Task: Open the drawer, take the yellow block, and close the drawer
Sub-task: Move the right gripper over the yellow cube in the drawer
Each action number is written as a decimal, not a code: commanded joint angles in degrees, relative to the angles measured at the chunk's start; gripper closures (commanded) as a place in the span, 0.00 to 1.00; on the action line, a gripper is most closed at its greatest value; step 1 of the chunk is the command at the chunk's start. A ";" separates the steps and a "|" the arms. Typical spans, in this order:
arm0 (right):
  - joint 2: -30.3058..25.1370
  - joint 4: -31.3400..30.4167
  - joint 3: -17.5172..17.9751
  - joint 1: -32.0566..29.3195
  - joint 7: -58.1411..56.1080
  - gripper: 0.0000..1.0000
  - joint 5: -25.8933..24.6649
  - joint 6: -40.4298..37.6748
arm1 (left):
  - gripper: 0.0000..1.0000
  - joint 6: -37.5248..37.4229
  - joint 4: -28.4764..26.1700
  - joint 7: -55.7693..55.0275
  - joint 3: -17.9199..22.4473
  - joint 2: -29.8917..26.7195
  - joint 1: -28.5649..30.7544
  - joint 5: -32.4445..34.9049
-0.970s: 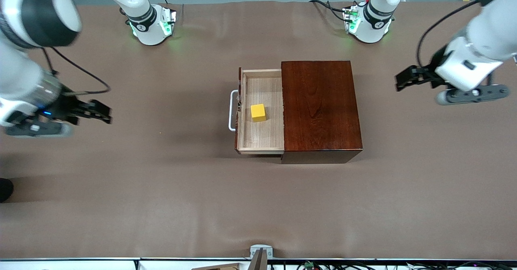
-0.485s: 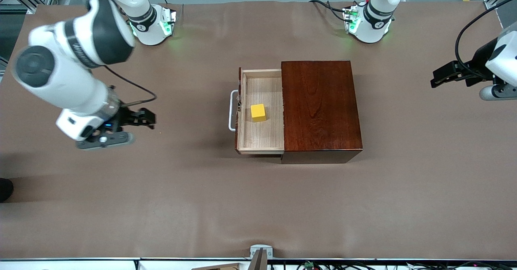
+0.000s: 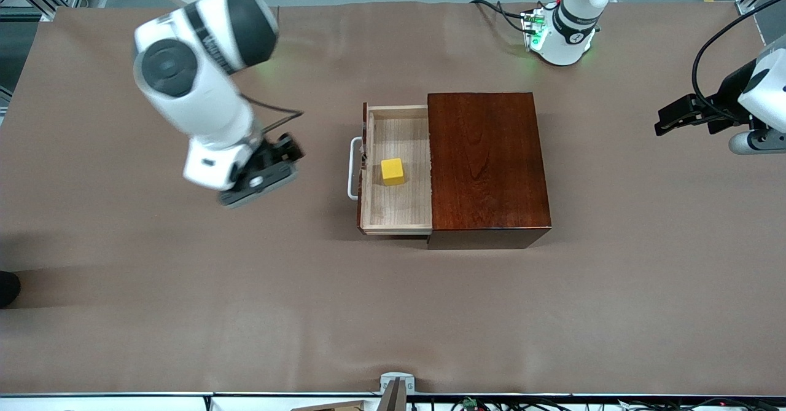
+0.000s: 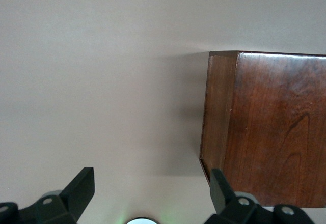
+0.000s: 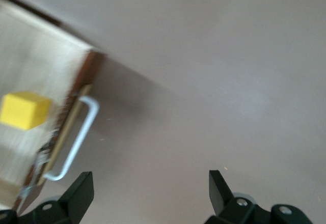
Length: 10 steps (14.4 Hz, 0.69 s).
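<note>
The drawer stands pulled out of the mahogany box, its white handle toward the right arm's end of the table. The yellow block sits on the pale tray floor, close to the drawer's front. My right gripper hangs open and empty over the table in front of the drawer, a short way from the handle. The right wrist view shows the block, the handle and my open right gripper. My left gripper waits open over the left arm's end of the table.
The brown cloth table spreads wide around the box. The left wrist view shows one corner of the box past my left gripper. A small metal bracket sits at the table edge nearest the camera.
My right arm has swung in from the right arm's end of the table toward the drawer handle. My left gripper drew back toward its table end, then stayed still. Drawer and block have not moved.
</note>
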 commanded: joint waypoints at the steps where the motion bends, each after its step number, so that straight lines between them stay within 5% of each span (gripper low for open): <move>1: 2.27 1.10 -0.52 5.07 -3.75 0.00 0.72 3.99 | 0.00 0.93 -1.26 0.73 -0.16 -1.11 0.09 1.06; 10: 7.98 1.01 -0.52 11.06 -31.68 0.00 0.90 16.92 | 0.00 1.63 -1.17 0.73 -0.16 -0.32 0.09 1.23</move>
